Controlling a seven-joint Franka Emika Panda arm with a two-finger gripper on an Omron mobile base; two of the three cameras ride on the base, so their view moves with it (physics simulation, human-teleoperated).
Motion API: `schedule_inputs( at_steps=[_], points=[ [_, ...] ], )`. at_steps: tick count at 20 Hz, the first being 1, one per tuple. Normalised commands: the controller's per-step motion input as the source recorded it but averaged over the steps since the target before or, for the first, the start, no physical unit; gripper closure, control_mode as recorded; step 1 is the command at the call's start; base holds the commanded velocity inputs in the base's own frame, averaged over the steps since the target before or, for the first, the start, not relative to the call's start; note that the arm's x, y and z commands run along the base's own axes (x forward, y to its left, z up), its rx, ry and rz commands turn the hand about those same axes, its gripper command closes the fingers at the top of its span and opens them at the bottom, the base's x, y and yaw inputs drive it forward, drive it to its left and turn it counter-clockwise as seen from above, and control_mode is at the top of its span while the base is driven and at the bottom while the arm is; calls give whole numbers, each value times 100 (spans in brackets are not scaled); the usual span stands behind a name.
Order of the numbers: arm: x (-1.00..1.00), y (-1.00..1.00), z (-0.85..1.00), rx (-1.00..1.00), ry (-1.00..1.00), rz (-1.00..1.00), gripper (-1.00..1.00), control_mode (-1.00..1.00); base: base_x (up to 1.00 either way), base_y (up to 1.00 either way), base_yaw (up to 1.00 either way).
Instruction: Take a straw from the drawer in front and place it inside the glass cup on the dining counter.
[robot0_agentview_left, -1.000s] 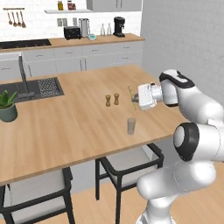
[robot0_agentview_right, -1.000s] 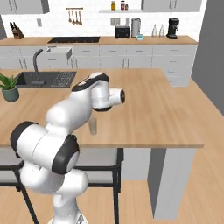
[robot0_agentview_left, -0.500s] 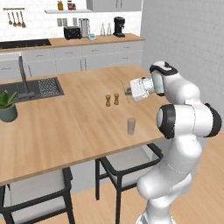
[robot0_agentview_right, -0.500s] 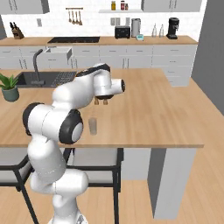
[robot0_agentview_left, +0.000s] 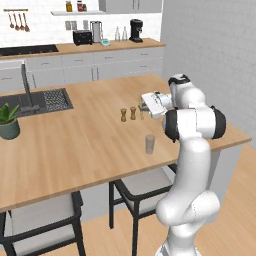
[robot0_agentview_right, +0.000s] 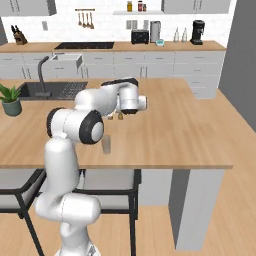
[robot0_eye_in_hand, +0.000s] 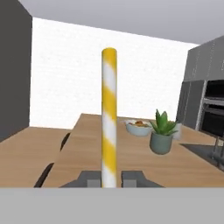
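In the hand view the straw (robot0_eye_in_hand: 109, 127), striped yellow and white, stands upright between my fingertips (robot0_eye_in_hand: 131, 177). My gripper (robot0_eye_in_hand: 109, 179) is shut on its middle. From the left base view the gripper (robot0_agentview_left: 143, 105) hovers over the dining counter (robot0_agentview_left: 85, 145), just right of the two brown shakers, with the straw (robot0_agentview_left: 141, 112) as a thin pale line at its tip. The glass cup (robot0_agentview_left: 150, 144) stands apart from it, closer to the counter's near edge, also seen as the glass cup (robot0_agentview_right: 106, 145) beside my arm. The drawer is open at the back counter in the right base view.
Two small brown shakers (robot0_agentview_left: 127, 114) stand just left of the gripper. The inset sink (robot0_agentview_left: 47, 100) and a potted plant (robot0_agentview_left: 7, 122) occupy the counter's left end. A bowl (robot0_eye_in_hand: 138, 127) sits at the counter's far end. Dark stools (robot0_agentview_left: 140, 190) stand below the near edge.
My arm has folded upright, its elbow swinging in over the base. The hand has shifted a little left toward the shakers, with the straw still held.
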Motion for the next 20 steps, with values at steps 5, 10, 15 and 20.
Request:
schedule_inputs(
  at_steps=[5, 10, 15, 20],
  points=[
    [0, -2, 0, 15, 4, 25, 100, -100, 0, 0, 0],
    [-10, 0, 5, 4, 22, 6, 100, -100, 0, 0, 0],
    [-14, -2, 0, 2, 20, 0, 100, -100, 0, 0, 0],
    [-2, -1, -7, 1, 2, 2, 100, -100, 0, 0, 0]
  ],
)
